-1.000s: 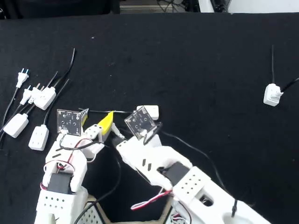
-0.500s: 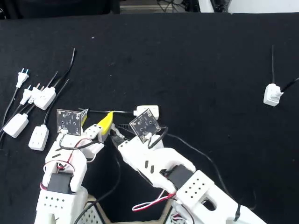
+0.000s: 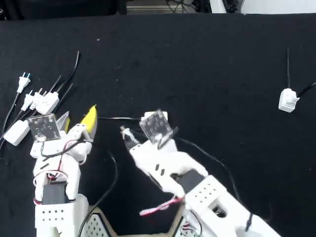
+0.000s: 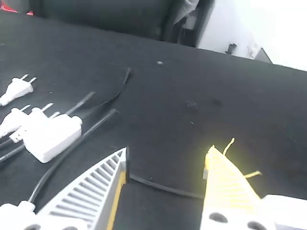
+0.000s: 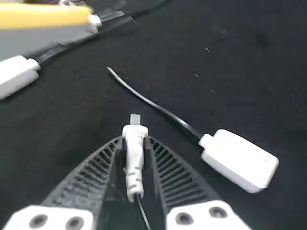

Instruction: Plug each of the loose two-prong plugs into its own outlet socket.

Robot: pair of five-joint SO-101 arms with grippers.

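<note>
Left claw (image 3: 79, 114) has drawn away from the outlet socket (image 5: 240, 160) toward the loose plugs (image 3: 29, 98); it stands spread wide, holding nothing. Right claw (image 5: 134, 140) is clamped on a two-prong plug (image 5: 134, 160) just beside the socket. I note the plug's long axis leads past the socket's cable (image 5: 144, 100), not at its body. In my judgement the right arm, nearer and low over the surface (image 3: 197, 64), must swing round.

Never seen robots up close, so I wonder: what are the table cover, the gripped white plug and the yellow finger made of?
The table cover looks like matte black cloth or felt: lint specks, no glare. The plug in the right gripper seems smooth white moulded plastic. The yellow finger of the left gripper is probably printed plastic, given its fine ridges.
</note>
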